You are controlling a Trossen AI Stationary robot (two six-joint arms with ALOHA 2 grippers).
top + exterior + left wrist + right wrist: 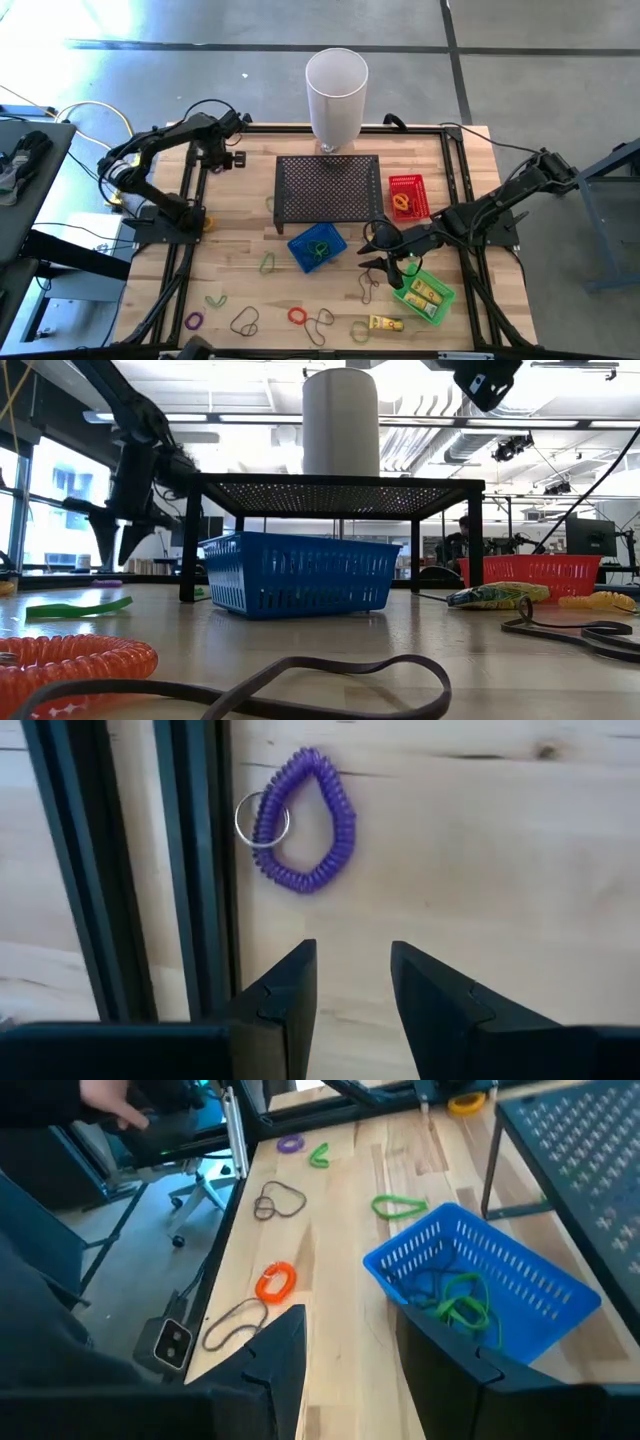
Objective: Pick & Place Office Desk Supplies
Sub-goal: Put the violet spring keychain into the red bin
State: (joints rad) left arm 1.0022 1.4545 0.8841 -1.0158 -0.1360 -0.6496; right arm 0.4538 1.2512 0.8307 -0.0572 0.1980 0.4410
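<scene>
Left tool (352, 982) is empty, fingers parted narrowly, hanging at the far-left edge of the worktop (240, 225) over the black frame rail, just short of a purple coil keyring (305, 820). Loose supplies lie along the near edge: green band (216, 299), purple coil (194, 321), dark band (245, 321), orange-red coil (297, 316), olive band (361, 330), yellow packet (386, 323). Centre: blue basket (317, 247) already with green bands inside, in front of the black mesh stand (328, 186); white cylinder (336, 96) behind. Right: red basket (407, 196), green basket (423, 296) with yellow packets. Right tool (380, 252) is empty, narrowly parted, held above the worktop between blue basket and green basket, its camera facing the orange-red coil and dark bands. Likely step: left arm reaching for the purple coil keyring. To do it well: come straight down over the coil, straddle a single strand, avoid the frame rail, close fully before lifting.
</scene>
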